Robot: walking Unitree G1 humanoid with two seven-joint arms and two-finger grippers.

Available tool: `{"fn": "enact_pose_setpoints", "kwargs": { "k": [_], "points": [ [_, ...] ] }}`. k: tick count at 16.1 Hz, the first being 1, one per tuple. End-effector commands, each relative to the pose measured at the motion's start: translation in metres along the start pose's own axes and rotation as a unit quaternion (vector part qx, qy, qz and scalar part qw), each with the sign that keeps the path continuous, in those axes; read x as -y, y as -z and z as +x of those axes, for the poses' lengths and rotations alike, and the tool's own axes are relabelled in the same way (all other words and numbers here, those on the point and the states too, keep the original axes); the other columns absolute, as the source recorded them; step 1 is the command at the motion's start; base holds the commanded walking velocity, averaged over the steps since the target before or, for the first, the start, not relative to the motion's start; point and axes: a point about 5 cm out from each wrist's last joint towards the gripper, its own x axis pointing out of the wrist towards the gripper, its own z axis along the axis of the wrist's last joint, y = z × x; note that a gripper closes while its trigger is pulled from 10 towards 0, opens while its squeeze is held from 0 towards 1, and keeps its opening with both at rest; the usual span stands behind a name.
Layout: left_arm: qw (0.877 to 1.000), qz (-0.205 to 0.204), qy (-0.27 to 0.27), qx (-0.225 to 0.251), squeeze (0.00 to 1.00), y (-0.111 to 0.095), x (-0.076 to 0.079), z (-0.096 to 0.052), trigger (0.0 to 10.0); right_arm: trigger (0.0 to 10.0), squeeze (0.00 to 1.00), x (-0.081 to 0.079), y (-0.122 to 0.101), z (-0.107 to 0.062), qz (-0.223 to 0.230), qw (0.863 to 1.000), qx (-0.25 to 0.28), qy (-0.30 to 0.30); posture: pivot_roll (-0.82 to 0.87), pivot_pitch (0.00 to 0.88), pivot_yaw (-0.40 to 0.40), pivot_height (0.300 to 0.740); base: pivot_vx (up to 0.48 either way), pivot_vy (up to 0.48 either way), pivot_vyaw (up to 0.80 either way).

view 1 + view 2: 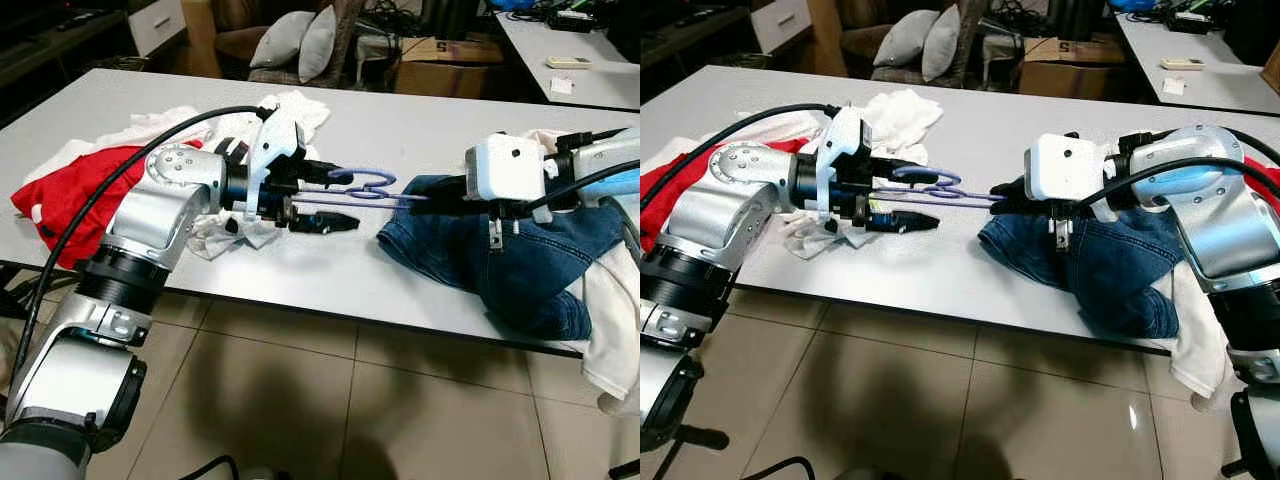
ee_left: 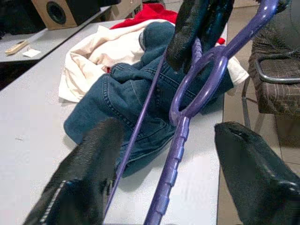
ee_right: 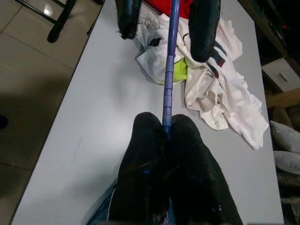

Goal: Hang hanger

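Observation:
A purple plastic hanger [image 1: 362,191] hangs level just above the white table [image 1: 300,280], between my two grippers. My right gripper [image 3: 162,125] is shut on one end of the hanger [image 3: 168,70], above the blue jeans [image 1: 500,260]. My left gripper [image 1: 336,200] is open, one black finger on each side of the hanger's other end [image 2: 187,108], not touching it. In the right wrist view the left gripper's fingers [image 3: 204,28] straddle the purple bar with a gap on both sides.
A red garment [image 1: 70,190] and white clothes [image 1: 290,110] lie on the table behind my left arm. White cloth [image 1: 610,330] hangs off the table's right edge. Grey pillows [image 1: 300,40], a cardboard box [image 1: 445,65] and another table [image 1: 570,50] stand beyond.

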Motion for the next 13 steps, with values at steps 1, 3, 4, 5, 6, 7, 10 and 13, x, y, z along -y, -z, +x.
{"fn": "enact_pose_setpoints", "kwargs": {
  "k": [1, 3, 4, 5, 6, 7, 10, 13],
  "points": [
    [1.000, 0.012, -0.013, 0.011, 0.00, -0.0062, -0.0051, -0.0022, 0.0, 10.0, 0.00, 0.0035, -0.0084, -0.0035, -0.010, 1.000, 0.016, 0.004, -0.09, 0.000, 0.075, 0.740, 0.000, 0.000, 0.00],
    [1.000, 0.012, -0.017, 0.013, 0.00, -0.0056, -0.0068, -0.0041, 0.0, 10.0, 0.00, 0.0039, -0.0088, -0.0028, -0.010, 1.000, 0.018, 0.004, -0.09, 0.000, 0.070, 0.740, 0.000, 0.000, 0.00],
    [1.000, 0.011, -0.019, 0.015, 0.00, -0.0057, -0.0071, -0.0052, 0.0, 10.0, 0.00, 0.0042, -0.0090, -0.0026, -0.011, 1.000, 0.019, 0.004, -0.09, 0.000, 0.070, 0.740, 0.000, 0.000, 0.00],
    [1.000, 0.008, -0.018, 0.018, 0.00, -0.0060, -0.0069, -0.0063, 0.0, 10.0, 0.00, 0.0048, -0.0094, -0.0023, -0.011, 1.000, 0.021, 0.004, -0.08, 0.000, 0.067, 0.740, 0.000, 0.000, 0.00],
    [1.000, 0.008, -0.017, 0.020, 0.00, -0.0061, -0.0066, -0.0066, 0.0, 10.0, 0.00, 0.0052, -0.0097, -0.0020, -0.011, 1.000, 0.022, 0.005, -0.08, 0.000, 0.067, 0.740, 0.000, 0.000, 0.00],
    [1.000, 0.007, -0.017, 0.022, 0.00, -0.0061, -0.0063, -0.0067, 0.0, 10.0, 0.00, 0.0058, -0.0100, -0.0014, -0.011, 1.000, 0.023, 0.005, -0.08, 0.000, 0.067, 0.740, 0.000, 0.000, 0.00],
    [0.999, 0.003, -0.014, 0.035, 0.00, -0.0072, -0.0057, -0.0061, 0.0, 10.0, 0.00, 0.0063, -0.0098, -0.0004, -0.008, 1.000, 0.027, 0.006, -0.08, 0.000, 0.062, 0.740, 0.000, 0.000, 0.00],
    [0.999, -0.001, -0.007, 0.038, 0.00, -0.0071, -0.0039, -0.0060, 0.0, 10.0, 0.00, 0.0052, -0.0088, 0.0001, -0.005, 1.000, 0.029, 0.006, -0.08, 0.000, 0.060, 0.740, 0.000, 0.000, 0.00]
  ]
}}
